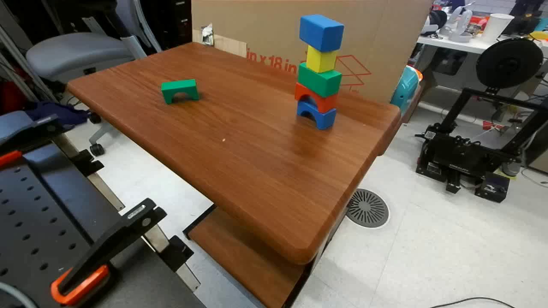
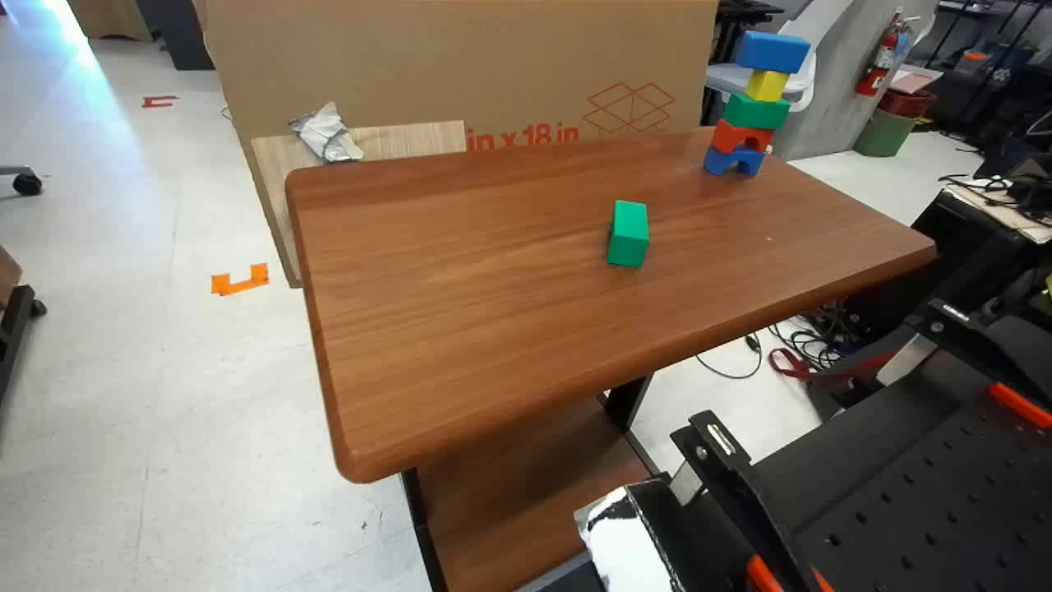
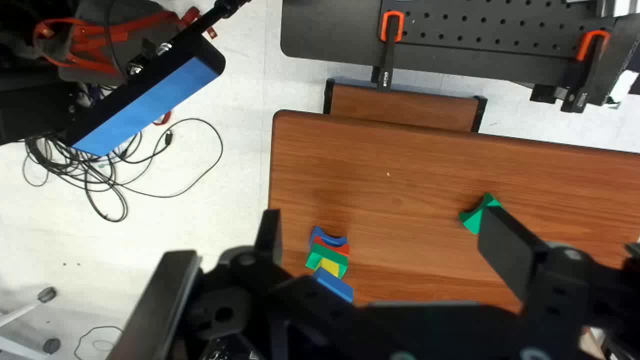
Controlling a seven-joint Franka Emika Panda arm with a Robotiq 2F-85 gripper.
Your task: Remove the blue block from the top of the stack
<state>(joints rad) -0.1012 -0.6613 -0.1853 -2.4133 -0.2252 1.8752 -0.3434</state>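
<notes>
The blue block sits on top of the stack, directly on a yellow cube. Under the yellow are a green block, a red arch and a blue arch on the table. The blue block and the stack also show in an exterior view. In the wrist view the blue block is partly hidden by the gripper body; the stack shows beside the left finger. My gripper is open and empty, high above the table. It is out of view in both exterior views.
A green arch block stands on the brown table, well apart from the stack. A large cardboard box stands behind the table. A black perforated bench with clamps lies along the table's near side. The stack is near one table end.
</notes>
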